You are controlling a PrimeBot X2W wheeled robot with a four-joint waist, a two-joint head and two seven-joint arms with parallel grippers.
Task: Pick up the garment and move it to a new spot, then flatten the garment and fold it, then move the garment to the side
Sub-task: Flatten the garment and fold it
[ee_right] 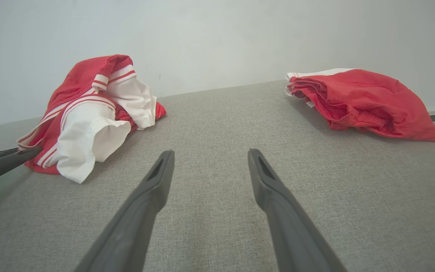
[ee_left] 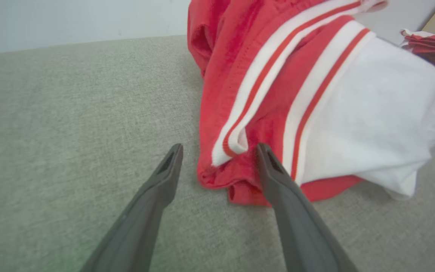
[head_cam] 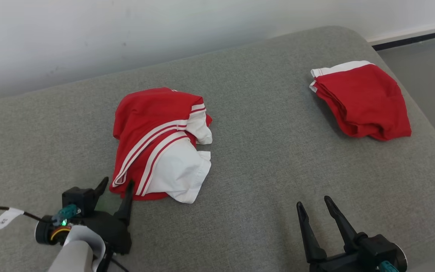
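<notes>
Crumpled red garment [head_cam: 161, 143] with white stripes and panels lies heaped on the grey cushion [head_cam: 263, 170]; left gripper [head_cam: 118, 182] gapes at its near hem, right gripper [head_cam: 313, 201] equally released.

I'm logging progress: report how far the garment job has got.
Looks done: one folded garment lies at the right side of the cushion. In hand: the left gripper stands open at the crumpled garment, its near hem between the fingers, not gripped yet; the right gripper hangs open above bare cushion. Left: lift this garment, move it, flatten, fold and set it aside.
</notes>
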